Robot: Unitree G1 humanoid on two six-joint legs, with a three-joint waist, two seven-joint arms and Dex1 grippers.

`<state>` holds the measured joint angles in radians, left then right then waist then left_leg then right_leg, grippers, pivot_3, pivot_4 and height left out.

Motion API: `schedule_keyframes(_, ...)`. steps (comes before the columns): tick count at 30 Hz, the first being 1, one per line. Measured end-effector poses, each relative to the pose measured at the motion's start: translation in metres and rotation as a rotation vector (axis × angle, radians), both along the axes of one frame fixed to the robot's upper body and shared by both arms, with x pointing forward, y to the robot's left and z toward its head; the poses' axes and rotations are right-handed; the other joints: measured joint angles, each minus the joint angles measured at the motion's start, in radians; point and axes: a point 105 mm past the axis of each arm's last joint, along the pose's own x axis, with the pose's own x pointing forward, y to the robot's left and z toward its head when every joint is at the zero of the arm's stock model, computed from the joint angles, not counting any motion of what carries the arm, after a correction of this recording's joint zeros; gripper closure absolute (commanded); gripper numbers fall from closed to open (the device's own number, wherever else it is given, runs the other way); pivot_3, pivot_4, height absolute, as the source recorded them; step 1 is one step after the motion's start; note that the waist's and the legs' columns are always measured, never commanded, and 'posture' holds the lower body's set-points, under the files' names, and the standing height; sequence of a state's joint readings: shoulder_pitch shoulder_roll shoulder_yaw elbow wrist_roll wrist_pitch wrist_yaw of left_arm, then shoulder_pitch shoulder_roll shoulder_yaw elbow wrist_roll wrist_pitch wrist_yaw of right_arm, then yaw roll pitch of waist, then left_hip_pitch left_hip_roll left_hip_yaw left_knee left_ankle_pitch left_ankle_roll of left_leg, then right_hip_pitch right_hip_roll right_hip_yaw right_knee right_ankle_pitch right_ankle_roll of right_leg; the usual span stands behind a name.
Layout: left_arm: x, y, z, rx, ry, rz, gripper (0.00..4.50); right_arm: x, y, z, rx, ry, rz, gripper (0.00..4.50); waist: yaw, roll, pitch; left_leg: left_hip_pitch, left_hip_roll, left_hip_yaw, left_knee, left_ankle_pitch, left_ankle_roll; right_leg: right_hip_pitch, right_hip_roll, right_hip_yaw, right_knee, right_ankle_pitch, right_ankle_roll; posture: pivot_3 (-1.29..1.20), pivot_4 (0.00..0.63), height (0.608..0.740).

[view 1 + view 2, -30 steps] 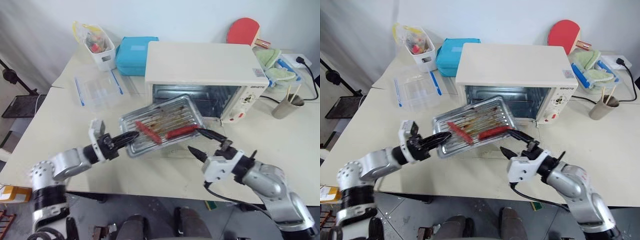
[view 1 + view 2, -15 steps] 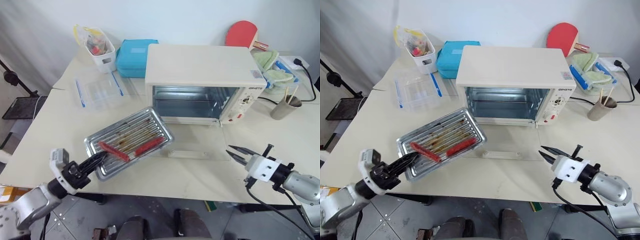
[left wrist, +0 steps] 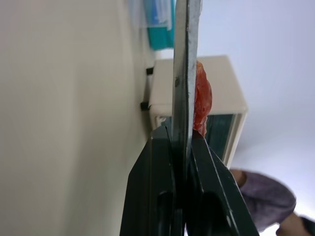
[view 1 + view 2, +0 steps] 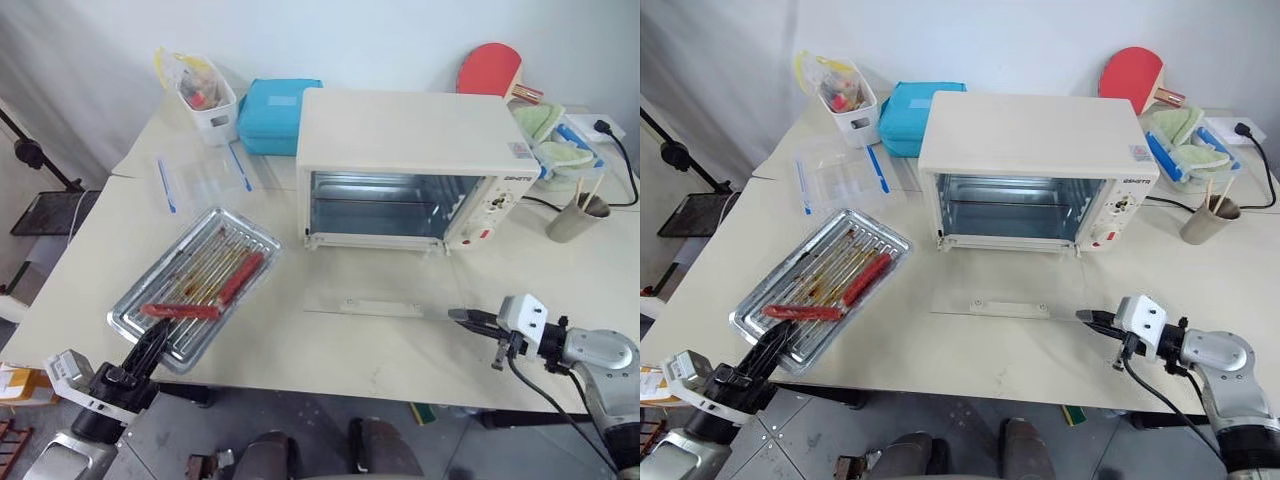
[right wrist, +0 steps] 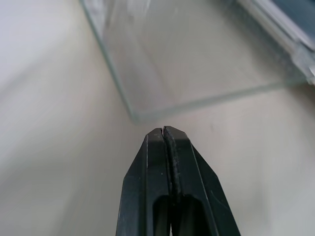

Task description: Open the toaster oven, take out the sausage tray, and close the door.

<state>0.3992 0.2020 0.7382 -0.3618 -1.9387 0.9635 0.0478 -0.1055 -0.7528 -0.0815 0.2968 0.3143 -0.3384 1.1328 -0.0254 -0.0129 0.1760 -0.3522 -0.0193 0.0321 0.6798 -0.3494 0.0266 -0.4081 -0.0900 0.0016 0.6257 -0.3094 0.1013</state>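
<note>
The sausage tray (image 4: 195, 285), silver with ridges, holds red sausages (image 4: 240, 277) and sits at the table's front left; I cannot tell if it rests on the table. My left gripper (image 4: 150, 345) is shut on its near rim, and the left wrist view shows the tray edge (image 3: 184, 73) clamped between the fingers (image 3: 157, 167). The toaster oven (image 4: 410, 130) stands at the back, its cavity open. The door (image 4: 365, 275) lies flat on the table with its white handle (image 4: 365, 307) toward me. My right gripper (image 4: 460, 316) is shut and empty, just off the door's glass corner (image 5: 135, 115).
A clear plastic box with blue clips (image 4: 205, 172), a blue case (image 4: 278, 100) and a white bin (image 4: 205, 95) sit at the back left. A red paddle (image 4: 495, 68), green cloths (image 4: 545, 120), a cup with sticks (image 4: 575, 215) and a cable lie right of the oven.
My left gripper has carried the tray from in front of the oven to the table's front left. My right gripper has shut, moving right and lower, away from the tray.
</note>
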Motion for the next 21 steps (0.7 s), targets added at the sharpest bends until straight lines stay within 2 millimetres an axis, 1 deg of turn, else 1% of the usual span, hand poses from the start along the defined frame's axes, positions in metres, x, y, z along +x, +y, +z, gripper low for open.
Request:
schedule_keyframes(2, 0.0, -0.002, 0.002, -0.001, -0.002, 0.014, 4.49, 0.001, 0.005, 0.002, 0.051, 0.009, 0.012, 4.45, 0.0, 0.0, 0.0, 0.0, 0.0, 0.0, 0.0, 0.0, 0.0, 0.0, 0.0, 0.0, 0.0, 0.0, 0.0, 0.0, 0.15, 0.74)
schedule_keyframes(4, 0.001, -0.003, 0.002, -0.018, -0.004, 0.047, 4.49, 0.001, 0.011, 0.01, 0.125, 0.008, 0.026, 4.45, 0.0, 0.0, 0.0, -0.001, 0.0, 0.0, 0.0, -0.001, 0.001, 0.0, 0.0, 0.0, -0.001, 0.0, 0.0, 0.0, 0.15, 0.74)
schedule_keyframes(6, -0.002, -0.007, -0.001, -0.02, 0.015, 0.041, 4.49, 0.003, 0.014, 0.022, 0.182, -0.005, 0.03, 4.45, -0.004, 0.001, 0.0, -0.001, 0.0, 0.001, 0.0, -0.002, 0.001, 0.0, 0.0, 0.0, -0.002, 0.0, 0.0, 0.0, 0.15, 0.74)
schedule_keyframes(8, -0.006, -0.01, -0.005, -0.022, 0.038, 0.036, 4.49, 0.006, 0.014, 0.043, 0.256, -0.038, 0.012, 4.45, -0.003, 0.002, 0.001, -0.001, 0.0, 0.001, 0.0, -0.003, 0.002, 0.0, 0.0, 0.0, -0.003, 0.0, 0.0, 0.0, 0.15, 0.74)
schedule_keyframes(10, -0.006, -0.007, -0.005, -0.023, 0.037, 0.052, 4.49, 0.01, 0.014, 0.064, 0.338, -0.076, -0.007, 4.45, 0.0, 0.002, 0.001, -0.001, 0.0, 0.001, 0.0, -0.003, 0.002, 0.0, 0.0, 0.0, -0.003, 0.0, 0.0, 0.0, 0.15, 0.74)
schedule_keyframes(13, -0.006, -0.006, -0.004, -0.013, 0.038, 0.051, 4.49, 0.012, 0.016, 0.085, 0.426, -0.101, -0.025, 4.45, 0.001, 0.002, 0.001, -0.001, 0.0, 0.001, 0.0, -0.004, 0.002, 0.0, 0.0, 0.0, -0.004, 0.0, 0.0, 0.0, 0.15, 0.74)
schedule_keyframes(15, -0.005, -0.006, -0.004, -0.002, 0.04, 0.043, 4.49, 0.014, 0.018, 0.104, 0.489, -0.118, -0.027, 4.45, 0.0, 0.002, 0.001, -0.002, 0.0, 0.001, 0.0, -0.004, 0.003, 0.0, -0.001, 0.0, -0.005, 0.0, 0.0, 0.0, 0.15, 0.74)
schedule_keyframes(18, -0.001, -0.004, -0.003, 0.008, 0.036, 0.026, 4.49, 0.014, 0.02, 0.127, 0.529, -0.171, -0.019, 4.45, 0.001, 0.002, 0.001, -0.002, 0.0, 0.0, 0.0, -0.005, 0.003, 0.0, -0.001, -0.001, -0.005, 0.0, 0.0, 0.0, 0.15, 0.74)
schedule_keyframes(20, 0.002, -0.005, 0.0, 0.02, 0.024, -0.001, 4.49, 0.011, 0.025, 0.133, 0.52, -0.195, 0.0, 4.11, 0.002, 0.002, 0.001, -0.003, 0.0, 0.0, -0.001, -0.005, 0.003, -0.001, -0.001, -0.002, -0.006, 0.0, 0.0, 0.0, 0.15, 0.74)
schedule_keyframes(21, 0.004, -0.005, -0.001, 0.034, 0.03, -0.028, 4.49, 0.007, 0.028, 0.133, 0.508, -0.194, 0.017, 3.92, 0.003, 0.002, 0.001, -0.003, 0.0, -0.001, -0.002, -0.005, 0.003, -0.001, -0.001, -0.002, -0.006, 0.0, 0.0, 0.0, 0.15, 0.74)
